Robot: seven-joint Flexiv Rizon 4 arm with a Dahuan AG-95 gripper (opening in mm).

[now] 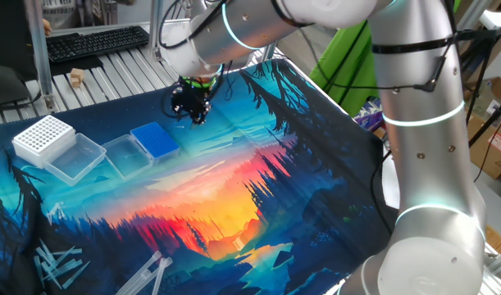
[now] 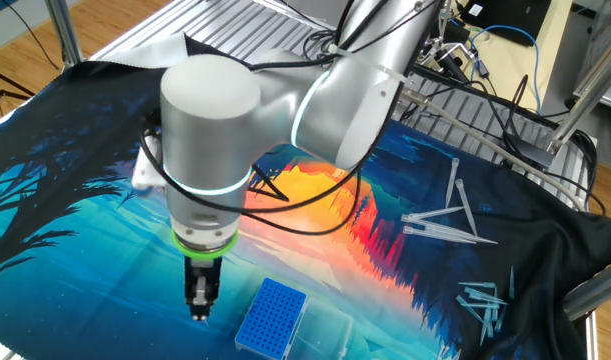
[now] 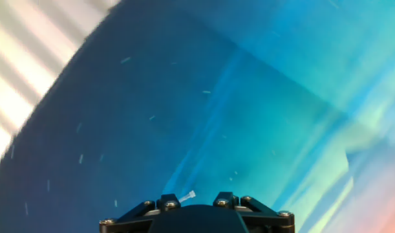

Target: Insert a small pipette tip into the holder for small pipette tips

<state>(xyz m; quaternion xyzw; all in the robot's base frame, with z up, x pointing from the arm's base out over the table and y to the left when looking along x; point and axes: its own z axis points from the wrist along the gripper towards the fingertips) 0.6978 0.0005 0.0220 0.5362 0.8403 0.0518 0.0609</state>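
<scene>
On the left of one fixed view sits a white box (image 1: 43, 136), then clear trays (image 1: 102, 156), then the blue holder (image 1: 155, 140) on the mat (image 1: 258, 188). Just right of the holder and above it hangs the gripper (image 1: 198, 116), off the mat; its fingers look close together, but I cannot tell whether they are clamped. In the hand view a small whitish tip (image 3: 187, 196) pokes out at the gripper's front edge, blurred. In the other fixed view the gripper (image 2: 200, 310) hangs just left of the holder (image 2: 272, 316); loose tips (image 2: 447, 222) lie well right of it.
</scene>
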